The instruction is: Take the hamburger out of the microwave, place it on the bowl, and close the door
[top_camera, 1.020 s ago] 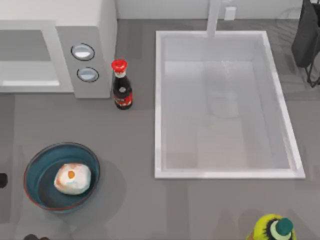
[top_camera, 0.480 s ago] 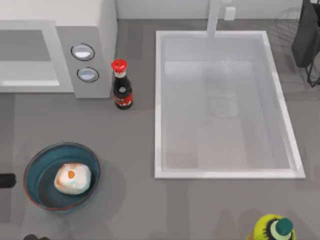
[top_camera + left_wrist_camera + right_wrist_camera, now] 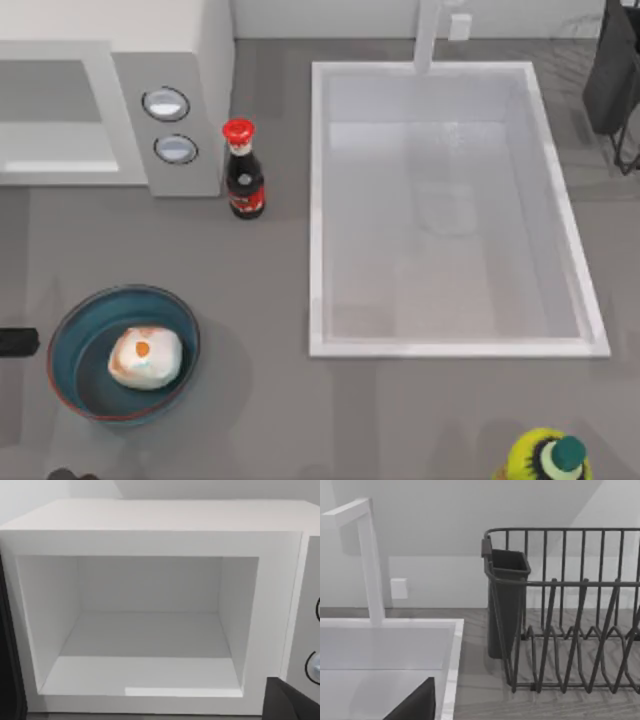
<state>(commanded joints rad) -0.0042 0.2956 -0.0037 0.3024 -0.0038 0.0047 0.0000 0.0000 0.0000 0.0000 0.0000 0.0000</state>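
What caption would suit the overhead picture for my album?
Hamburger resting in the bowl, microwave cavity open, soy-sauce bottle beside the sink.

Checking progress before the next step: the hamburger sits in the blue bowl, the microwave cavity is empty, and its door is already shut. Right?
Not quite. The door is not shut: the left wrist view looks straight into the microwave's open, empty cavity. The rest holds: the top view shows the hamburger in the blue bowl.
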